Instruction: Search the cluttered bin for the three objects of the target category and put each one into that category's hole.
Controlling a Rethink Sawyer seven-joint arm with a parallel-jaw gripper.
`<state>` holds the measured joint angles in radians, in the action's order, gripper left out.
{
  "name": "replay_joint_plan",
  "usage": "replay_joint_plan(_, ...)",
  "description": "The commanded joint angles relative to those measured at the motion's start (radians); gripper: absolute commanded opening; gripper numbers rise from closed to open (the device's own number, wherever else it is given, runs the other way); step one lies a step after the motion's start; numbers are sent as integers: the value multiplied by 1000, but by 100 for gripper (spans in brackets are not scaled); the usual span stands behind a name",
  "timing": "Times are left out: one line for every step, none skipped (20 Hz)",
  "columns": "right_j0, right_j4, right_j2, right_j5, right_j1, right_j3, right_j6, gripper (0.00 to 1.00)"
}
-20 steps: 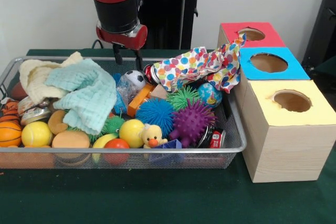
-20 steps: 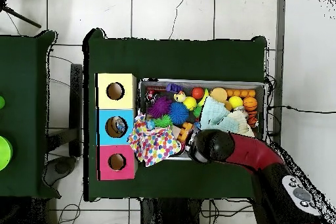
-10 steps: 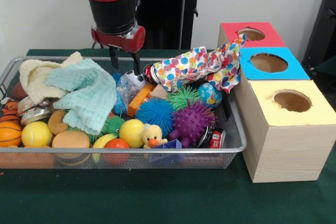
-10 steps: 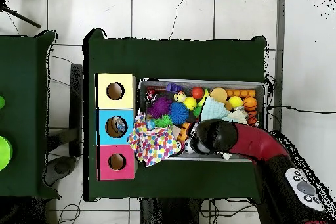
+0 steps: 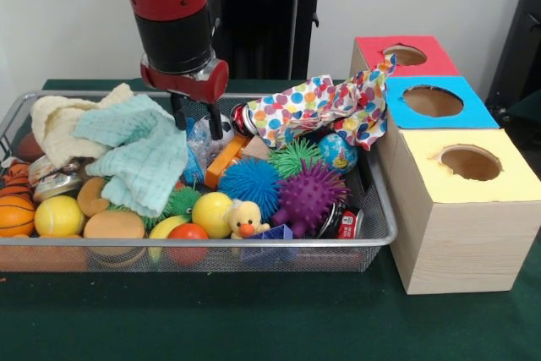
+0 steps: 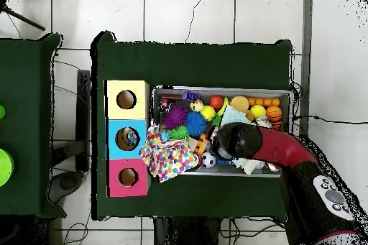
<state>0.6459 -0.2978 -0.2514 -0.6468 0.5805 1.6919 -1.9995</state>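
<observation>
Desk (image 5: 254, 327): dark green felt-like cover, matte; stands on a pale tiled floor (image 6: 187, 12) with cracks in the overhead view. White wall behind.

Wire mesh bin (image 5: 372, 209): rectangular, metal, fills most of the desk's middle, heaped with clutter.

Three wooden boxes in a row just beside one short end of the bin, each with a round hole in a coloured top: yellow box (image 5: 461, 209), blue box (image 5: 435, 101), red box (image 5: 404, 54).

Arm (image 5: 169, 6): glossy red and black, comes down over the bin. Tool (image 5: 196, 120): two thin black prongs, spread apart, nothing between them, tips above a crinkled clear plastic bag (image 5: 201, 143).

Bin contents:
- mint waffle-weave cloth (image 5: 139, 154) over a cream towel (image 5: 55, 124)
- polka-dot cloth (image 5: 325, 107), draped over the bin's rim onto the blue box
- spiky rubber balls: purple (image 5: 309, 196), blue (image 5: 248, 183), green (image 5: 293, 156)
- smooth yellow ball (image 5: 57, 216), small basketball (image 5: 14, 213)
- rubber duck (image 5: 245, 219)
</observation>
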Motion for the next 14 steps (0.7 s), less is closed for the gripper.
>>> replay_joint_plan(10, -40, -86, -87, -63, -123, 153, 100)
replay_joint_plan(13, -43, -88, -75, -69, -119, 153, 100)
replay_joint_plan(16, -46, -89, -64, -74, -116, 152, 100)
replay_joint_plan(15, -49, -86, -54, -85, -119, 146, 100)
replay_joint_plan(15, -53, -84, -26, -97, -113, 135, 100)
replay_joint_plan(16, -58, -82, 2, -109, -106, 123, 100)
replay_joint_plan(18, -65, -81, 42, -121, -93, 109, 100)
replay_joint_plan(19, -70, -79, 74, -133, -84, 96, 100)
replay_joint_plan(22, -76, -80, 107, -145, -76, 88, 100)
replay_joint_plan(24, -82, -80, 130, -159, -74, 84, 100)
replay_joint_plan(27, -86, -83, 144, -162, -67, 87, 100)
replay_joint_plan(28, -89, -83, 164, -163, -60, 80, 100)
replay_joint_plan(29, -93, -83, 184, -163, -52, 73, 100)
replay_joint_plan(30, -96, -83, 205, -164, -44, 67, 0)
